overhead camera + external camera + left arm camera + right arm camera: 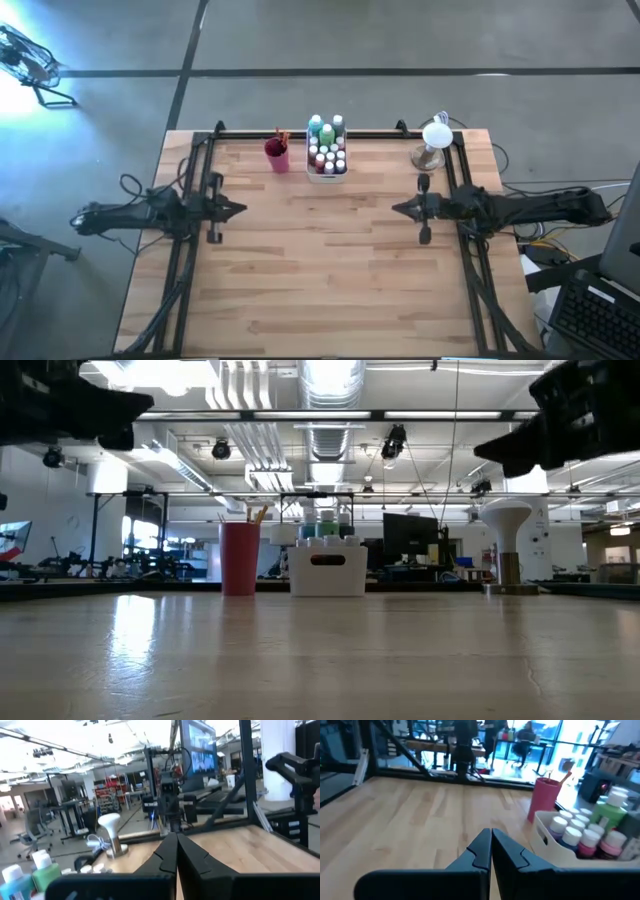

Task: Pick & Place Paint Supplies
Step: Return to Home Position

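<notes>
The bottles (327,150) are standing in the white tray (326,179) at 12 o'clock on the table (320,280), with labels too small to read. The brushes (283,137) are sitting in the cup (277,158) at the tray's 9 o'clock. The low view is mostly hiding the bottles behind the tray wall, while the right wrist view is showing their white caps (571,834). The left gripper (240,209) at 9 o'clock and the right gripper (397,209) at 3 o'clock are hovering with fingers pinched together, empty.

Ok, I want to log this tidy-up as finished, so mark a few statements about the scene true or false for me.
1. The paint bottles stand inside the white bin. True.
2. The paintbrushes lie loose beside the bin. False: they stand in the magenta cup.
3. The left gripper grips a bottle. False: it is shut on nothing, apart from the bin.
4. The right gripper is shut and empty. True.
</notes>
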Robot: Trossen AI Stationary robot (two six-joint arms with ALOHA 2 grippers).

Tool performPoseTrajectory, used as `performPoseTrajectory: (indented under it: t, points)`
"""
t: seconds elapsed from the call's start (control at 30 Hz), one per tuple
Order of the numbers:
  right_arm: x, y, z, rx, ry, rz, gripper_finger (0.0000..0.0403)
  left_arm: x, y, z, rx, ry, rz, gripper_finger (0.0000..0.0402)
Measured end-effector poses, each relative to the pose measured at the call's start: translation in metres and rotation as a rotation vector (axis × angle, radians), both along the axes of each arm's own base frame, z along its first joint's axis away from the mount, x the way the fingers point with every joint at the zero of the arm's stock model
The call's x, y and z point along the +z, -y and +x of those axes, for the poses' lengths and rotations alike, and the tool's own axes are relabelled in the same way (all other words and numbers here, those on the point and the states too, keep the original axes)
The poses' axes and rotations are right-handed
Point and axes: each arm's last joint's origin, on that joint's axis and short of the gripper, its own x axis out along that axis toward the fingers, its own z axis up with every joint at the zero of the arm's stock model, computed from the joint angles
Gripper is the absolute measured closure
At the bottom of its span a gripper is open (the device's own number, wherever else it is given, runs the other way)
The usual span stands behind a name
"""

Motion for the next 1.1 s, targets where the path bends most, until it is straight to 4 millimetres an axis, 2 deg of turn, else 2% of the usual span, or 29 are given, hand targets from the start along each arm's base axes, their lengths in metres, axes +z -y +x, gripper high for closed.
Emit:
performPoseTrajectory:
  t: [0.13,0.2,0.37,0.47,1.1]
  points:
    - [-0.026,0.005,-0.008,-0.043,-0.02,0.003,0.0394,-0.014,0.0,-0.002,0.003,0.017,0.022,0.0394]
    - [-0.039,0.008,-0.011,-0.081,-0.073,0.035,0.0394,-0.026,0.0,0.0,0.005,-0.03,0.04,0.0394]
    - [-0.053,0.011,-0.015,-0.173,-0.205,0.17,0.0394,-0.032,0.0,0.0,0.008,-0.097,-0.01,0.0392]
    - [-0.056,0.012,-0.016,-0.214,-0.228,0.232,0.0394,-0.033,0.0,0.0,0.006,-0.108,-0.031,0.0388]
    - [-0.056,0.012,-0.017,-0.23,-0.231,0.211,0.0394,-0.034,0.0,0.001,0.007,-0.122,-0.034,0.0385]
